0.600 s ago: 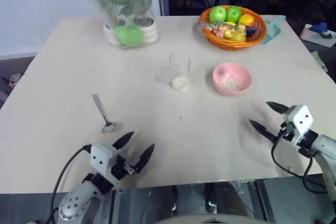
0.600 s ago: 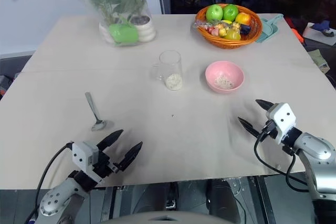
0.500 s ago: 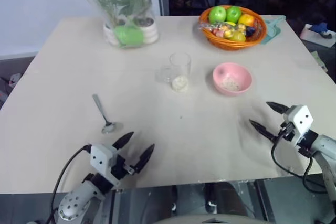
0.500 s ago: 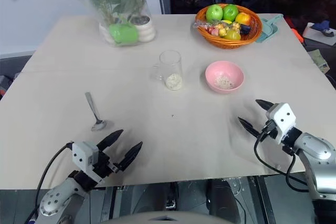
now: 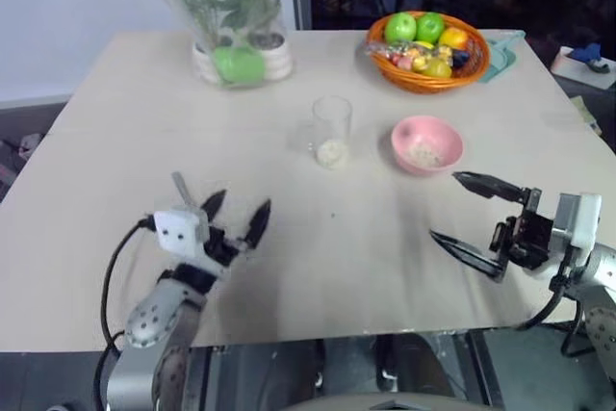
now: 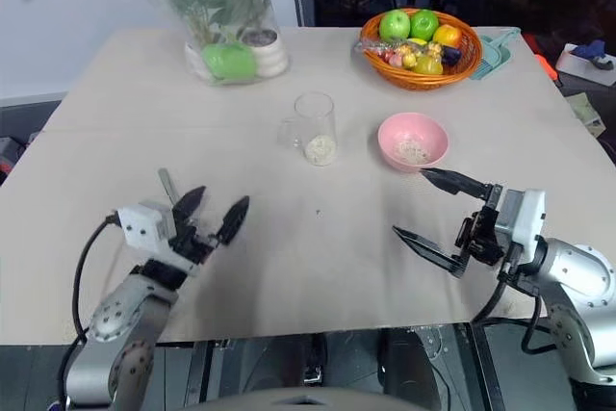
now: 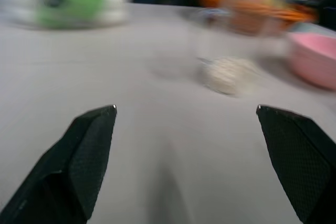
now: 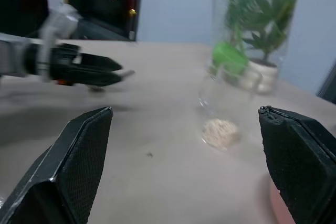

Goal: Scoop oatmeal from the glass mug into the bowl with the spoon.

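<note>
The glass mug (image 5: 331,129) stands near the middle of the pale table (image 5: 115,141), with a small heap of oatmeal (image 5: 331,152) at its bottom. The pink bowl (image 5: 426,144) sits just beside the mug on the robot's right, apart from it, with a few flakes inside. Beyond the bowl, toward the far right corner, is the orange fruit basket (image 5: 426,49); far from the mug on the other side, near the back edge, stands the clear vase of green plants (image 5: 223,12). The spoon (image 6: 167,185) lies well to the near left of the mug (mostly hidden behind the left arm, only the handle end showing). The left gripper (image 5: 234,216) hovers over that spot with its fingers spread apart and nothing between them. The right gripper (image 5: 470,212) is just on the near side of the bowl, its fingers wide apart and empty, one tip close to the bowl's rim. Bare tabletop stretches between the mug and the near edge, and between the two grippers.
</note>
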### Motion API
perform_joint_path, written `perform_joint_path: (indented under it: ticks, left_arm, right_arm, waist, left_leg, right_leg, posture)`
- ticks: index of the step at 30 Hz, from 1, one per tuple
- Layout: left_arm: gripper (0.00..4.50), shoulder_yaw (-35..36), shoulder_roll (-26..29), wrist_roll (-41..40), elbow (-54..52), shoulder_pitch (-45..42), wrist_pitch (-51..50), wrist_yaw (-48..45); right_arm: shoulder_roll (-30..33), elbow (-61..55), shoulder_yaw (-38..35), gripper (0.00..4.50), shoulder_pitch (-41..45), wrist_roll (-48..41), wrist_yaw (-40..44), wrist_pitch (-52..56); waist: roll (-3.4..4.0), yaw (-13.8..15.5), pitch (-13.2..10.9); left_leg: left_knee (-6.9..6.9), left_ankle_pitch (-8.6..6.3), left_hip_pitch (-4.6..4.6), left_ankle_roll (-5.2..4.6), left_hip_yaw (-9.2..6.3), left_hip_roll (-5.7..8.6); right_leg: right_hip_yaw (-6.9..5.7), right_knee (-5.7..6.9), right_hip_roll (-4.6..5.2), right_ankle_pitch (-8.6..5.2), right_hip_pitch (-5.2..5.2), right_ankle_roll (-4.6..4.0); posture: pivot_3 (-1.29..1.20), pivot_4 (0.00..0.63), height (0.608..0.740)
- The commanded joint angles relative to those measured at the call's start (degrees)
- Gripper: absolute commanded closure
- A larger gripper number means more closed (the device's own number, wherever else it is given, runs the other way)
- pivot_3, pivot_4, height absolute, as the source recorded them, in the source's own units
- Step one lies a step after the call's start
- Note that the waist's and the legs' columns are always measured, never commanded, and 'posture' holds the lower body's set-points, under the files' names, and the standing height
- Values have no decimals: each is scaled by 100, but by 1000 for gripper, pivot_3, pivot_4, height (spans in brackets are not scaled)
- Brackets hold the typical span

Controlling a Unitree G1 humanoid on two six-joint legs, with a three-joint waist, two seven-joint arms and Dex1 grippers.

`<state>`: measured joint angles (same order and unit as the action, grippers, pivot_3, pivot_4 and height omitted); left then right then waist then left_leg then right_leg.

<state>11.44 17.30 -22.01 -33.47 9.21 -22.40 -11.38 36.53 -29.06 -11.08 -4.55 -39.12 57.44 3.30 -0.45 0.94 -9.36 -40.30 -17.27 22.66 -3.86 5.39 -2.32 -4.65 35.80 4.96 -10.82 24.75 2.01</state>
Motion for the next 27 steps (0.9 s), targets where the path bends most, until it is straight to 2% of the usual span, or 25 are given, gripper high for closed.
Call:
perform_joint_path:
  ticks: [1,8,13,21,26,27]
  left_arm:
    - [28,281,-11,224,-679,-374,-1182,1017]
    - [28,1002,-367,-11,-1125,-1703,-3559,2248]
    - [28,1427,-524,262,-914,-2523,-4900,2722]
    - [28,2167,-898,799,-601,-3152,-6346,2932]
    - [28,2239,-970,1070,-121,-3272,-6578,2763]
    - [269,2275,-1046,1119,11,-3303,-6608,2745]
  right_arm:
    - [148,-247,-36,0,133,-290,183,145]
    - [186,-493,-51,0,420,-926,225,558]
    - [157,-508,74,0,542,-816,238,602]
    - [71,-367,206,0,523,-440,270,496]
    - [3,-321,255,0,530,-274,242,433]
    - [-7,-316,264,0,517,-234,234,407]
  waist:
    - [0,-10,0]
    - [-11,9,-5]
    - [-26,-4,-3]
    - [-32,-9,-6]
    - [-32,-6,-6]
    - [-32,-3,-6]
  left_leg:
    - [0,0,0,0,0,0]
    - [0,17,1,29,-3,4]
    - [-5,21,1,34,-16,10]
    - [-5,26,2,44,-15,12]
    - [-5,30,1,50,-18,12]
    - [-5,30,1,50,-17,12]
  right_leg:
    - [1,1,0,1,0,-1]
    - [0,2,-4,18,-2,-9]
    - [-8,5,-4,13,-10,12]
    - [-8,5,-5,22,-9,8]
    - [-10,8,-6,19,-9,13]
    - [-10,8,-5,25,-9,4]
  posture:
    - [0,150,740]
    - [0,150,740]
    - [0,150,740]
    - [0,150,740]
    - [0,150,740]
    - [0,150,740]
